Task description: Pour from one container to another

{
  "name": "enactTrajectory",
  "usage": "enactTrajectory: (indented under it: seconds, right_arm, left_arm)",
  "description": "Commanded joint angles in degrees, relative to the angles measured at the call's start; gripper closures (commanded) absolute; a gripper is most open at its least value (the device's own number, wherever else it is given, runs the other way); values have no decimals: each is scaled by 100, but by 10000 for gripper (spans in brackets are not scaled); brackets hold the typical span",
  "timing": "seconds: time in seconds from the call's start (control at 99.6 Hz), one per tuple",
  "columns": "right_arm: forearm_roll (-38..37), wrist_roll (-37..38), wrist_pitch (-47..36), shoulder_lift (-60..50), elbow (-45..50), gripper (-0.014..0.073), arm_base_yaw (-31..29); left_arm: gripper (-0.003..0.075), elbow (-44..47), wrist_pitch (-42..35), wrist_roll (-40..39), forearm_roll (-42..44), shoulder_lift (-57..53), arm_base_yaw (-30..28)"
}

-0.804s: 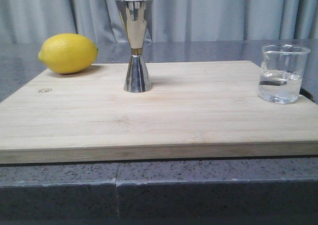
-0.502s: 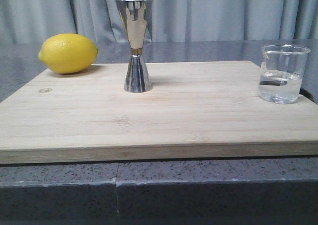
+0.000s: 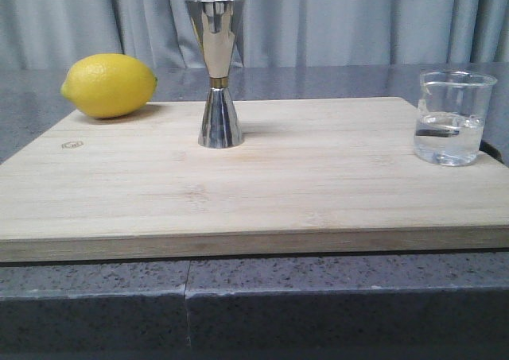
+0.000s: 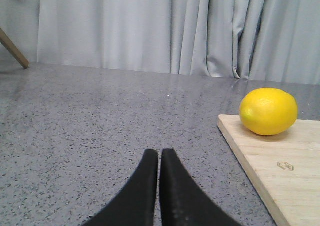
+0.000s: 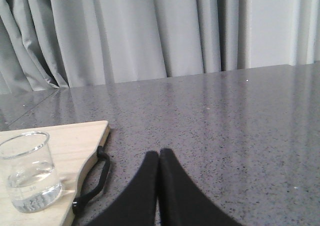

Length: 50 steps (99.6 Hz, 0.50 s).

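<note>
Right tool (image 5: 159,186) pressed together, empty, low over the grey speckled worktop (image 5: 240,126), off the pale wooden cutting board (image 3: 262,185). Left tool (image 4: 160,186) likewise closed, near the yellow lemon (image 4: 268,111). Nothing grasped yet: approach step. Small clear glass beaker (image 3: 450,118) part-filled with water at the board's right edge; tall shiny steel hourglass jigger (image 3: 216,72) upright near mid-board, well apart. Next, probably: spread right tool, reach beaker.

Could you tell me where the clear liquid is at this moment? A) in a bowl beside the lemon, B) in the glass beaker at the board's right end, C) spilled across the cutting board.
B: the glass beaker stands upright at the right end of the cutting board, partly filled with clear liquid.
</note>
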State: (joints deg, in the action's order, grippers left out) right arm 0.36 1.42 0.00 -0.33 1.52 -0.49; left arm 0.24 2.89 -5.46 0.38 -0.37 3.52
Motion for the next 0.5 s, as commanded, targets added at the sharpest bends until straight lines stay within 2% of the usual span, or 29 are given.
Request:
enactTrajectory:
  seconds: [0.0, 0.261, 0.492]
  right_arm:
    - [-36, -52, -495, -149, 92, 657, -39]
    - [-36, -52, -638, -149, 31, 657, -39]
    - [-36, -52, 730, -58, -938, 657, -39]
  left_arm:
    - [739, 22, -481, 18, -7, -140, -7]
    - [739, -30, -813, 18, -7, -140, -7]
    - [739, -724, -330, 18, -7, -27, -7]
